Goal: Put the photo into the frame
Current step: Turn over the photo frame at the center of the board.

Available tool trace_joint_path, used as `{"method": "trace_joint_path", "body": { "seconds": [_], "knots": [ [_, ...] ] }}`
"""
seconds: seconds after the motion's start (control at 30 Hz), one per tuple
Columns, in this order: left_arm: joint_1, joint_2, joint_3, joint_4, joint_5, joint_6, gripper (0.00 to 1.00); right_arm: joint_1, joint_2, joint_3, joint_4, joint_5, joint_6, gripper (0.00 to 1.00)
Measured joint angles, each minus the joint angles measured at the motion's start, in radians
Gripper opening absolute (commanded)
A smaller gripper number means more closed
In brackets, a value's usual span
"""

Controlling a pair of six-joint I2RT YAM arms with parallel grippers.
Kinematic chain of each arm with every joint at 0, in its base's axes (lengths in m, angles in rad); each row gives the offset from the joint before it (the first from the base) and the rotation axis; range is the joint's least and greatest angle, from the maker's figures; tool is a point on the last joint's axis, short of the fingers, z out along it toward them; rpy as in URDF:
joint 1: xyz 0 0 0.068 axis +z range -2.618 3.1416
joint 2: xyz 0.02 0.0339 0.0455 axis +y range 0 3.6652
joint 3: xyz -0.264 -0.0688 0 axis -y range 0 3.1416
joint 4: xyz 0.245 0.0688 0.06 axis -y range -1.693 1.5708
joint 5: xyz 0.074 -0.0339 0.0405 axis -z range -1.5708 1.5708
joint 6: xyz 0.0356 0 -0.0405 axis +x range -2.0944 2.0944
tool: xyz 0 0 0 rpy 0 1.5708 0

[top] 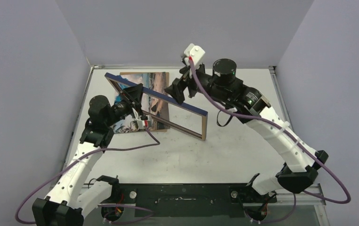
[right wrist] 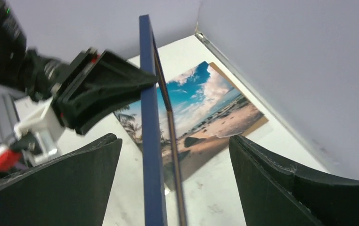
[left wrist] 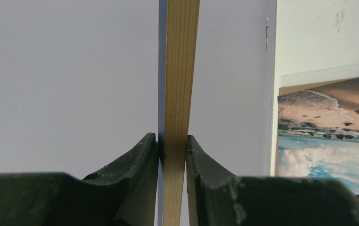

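The frame (top: 187, 107) is held on edge over the desk (top: 224, 146), the left hand (left wrist: 173, 143) clenched on its rail and the right hand (right wrist: 174, 141) released astride its top edge, presumably to turn it towards the photo (right wrist: 201, 103) lying flat at the far left.

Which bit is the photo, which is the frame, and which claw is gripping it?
the photo (right wrist: 206, 110): right wrist view, middle of the print.
the frame (top: 191, 108): top view, navy upper rail.
left gripper (left wrist: 173, 141): left wrist view, between fingertips clamping the frame's wooden edge.
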Motion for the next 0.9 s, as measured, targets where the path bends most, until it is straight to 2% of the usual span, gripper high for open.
{"method": "trace_joint_path", "body": {
  "seconds": [0.2, 0.43, 0.7, 0.9],
  "knots": [
    [-0.004, 0.008, 0.117, -0.153, -0.009, -0.120, 0.07, 0.168, -0.099, -0.031, -0.113, 0.180, -0.327, 0.86],
    [-0.008, 0.003, 0.149, -0.214, -0.008, -0.154, 0.07, 0.424, -0.042, -0.051, -0.208, 0.433, -0.559, 0.80],
    [-0.011, -0.029, 0.126, -0.252, -0.008, -0.132, 0.07, 0.448, -0.015, -0.223, -0.183, 0.601, -0.727, 0.75],
    [-0.011, -0.047, 0.116, -0.260, 0.002, -0.114, 0.06, 0.450, -0.027, -0.290, -0.052, 0.676, -0.828, 0.57]
  ]
}}
